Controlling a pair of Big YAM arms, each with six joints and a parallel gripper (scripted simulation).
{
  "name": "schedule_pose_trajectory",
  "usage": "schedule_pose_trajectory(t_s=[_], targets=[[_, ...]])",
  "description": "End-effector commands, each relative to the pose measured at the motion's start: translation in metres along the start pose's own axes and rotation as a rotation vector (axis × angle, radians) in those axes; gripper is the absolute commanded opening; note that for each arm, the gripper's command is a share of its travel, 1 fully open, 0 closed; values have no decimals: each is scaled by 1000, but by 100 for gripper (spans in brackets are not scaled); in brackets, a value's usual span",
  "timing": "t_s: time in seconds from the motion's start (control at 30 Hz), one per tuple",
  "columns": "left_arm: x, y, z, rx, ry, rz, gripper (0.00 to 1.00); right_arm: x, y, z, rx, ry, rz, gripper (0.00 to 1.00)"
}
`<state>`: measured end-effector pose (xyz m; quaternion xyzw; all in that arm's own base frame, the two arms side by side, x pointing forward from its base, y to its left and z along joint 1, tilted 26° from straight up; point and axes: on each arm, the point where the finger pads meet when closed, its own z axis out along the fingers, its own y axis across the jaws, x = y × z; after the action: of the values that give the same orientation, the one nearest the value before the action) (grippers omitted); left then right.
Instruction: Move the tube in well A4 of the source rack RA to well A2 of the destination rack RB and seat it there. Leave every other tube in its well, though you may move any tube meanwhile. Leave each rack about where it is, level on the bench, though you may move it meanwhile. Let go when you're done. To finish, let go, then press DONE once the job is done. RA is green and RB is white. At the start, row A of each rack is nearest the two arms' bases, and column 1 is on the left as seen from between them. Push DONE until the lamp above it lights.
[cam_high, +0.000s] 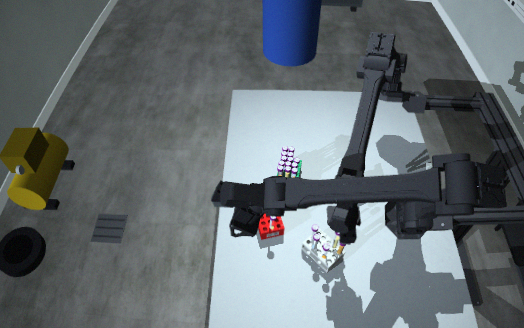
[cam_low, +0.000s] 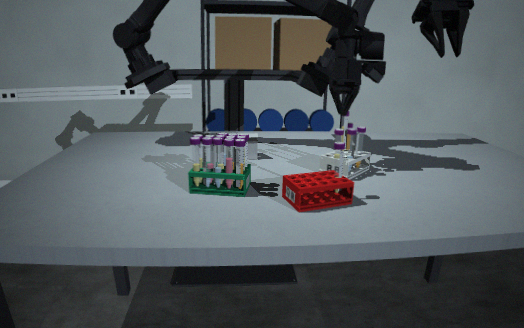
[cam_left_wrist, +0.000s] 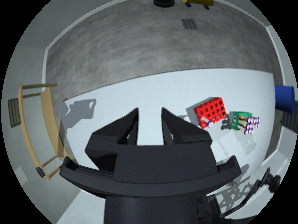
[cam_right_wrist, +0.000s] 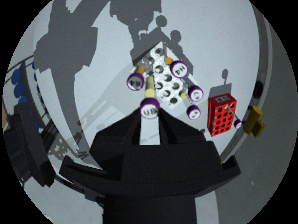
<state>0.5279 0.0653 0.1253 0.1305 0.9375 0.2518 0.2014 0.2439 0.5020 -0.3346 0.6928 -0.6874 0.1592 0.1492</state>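
My right gripper (cam_high: 341, 241) (cam_low: 345, 107) (cam_right_wrist: 149, 111) is shut on a purple-capped tube (cam_right_wrist: 149, 100) (cam_low: 345, 118) with yellowish contents. It holds the tube upright just above the white rack RB (cam_high: 314, 259) (cam_low: 331, 163) (cam_right_wrist: 163, 80), which has several other purple-capped tubes standing in it. The green rack RA (cam_high: 299, 170) (cam_low: 221, 187) (cam_left_wrist: 232, 120) stands further off, full of purple-capped tubes. My left gripper (cam_high: 243, 222) (cam_low: 450, 50) (cam_left_wrist: 150, 111) is partly open and empty, high above the table near the red rack.
A red rack (cam_high: 274, 230) (cam_low: 318, 191) (cam_left_wrist: 210, 110) (cam_right_wrist: 222, 115) stands between the green and white racks, near the table's edge. A blue drum (cam_high: 291, 30) and a yellow machine (cam_high: 32, 167) stand on the floor beyond the table.
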Motion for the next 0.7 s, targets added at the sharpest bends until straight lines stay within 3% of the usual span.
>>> schedule_pose_trajectory(t_s=[0.0,0.67], targets=[[-15,8,-8,-11,-31,-13,30,-16,-14,1,13,-37,11,0],[-15,8,-8,-11,-31,-13,30,-12,-12,5,7,-23,8,0]])
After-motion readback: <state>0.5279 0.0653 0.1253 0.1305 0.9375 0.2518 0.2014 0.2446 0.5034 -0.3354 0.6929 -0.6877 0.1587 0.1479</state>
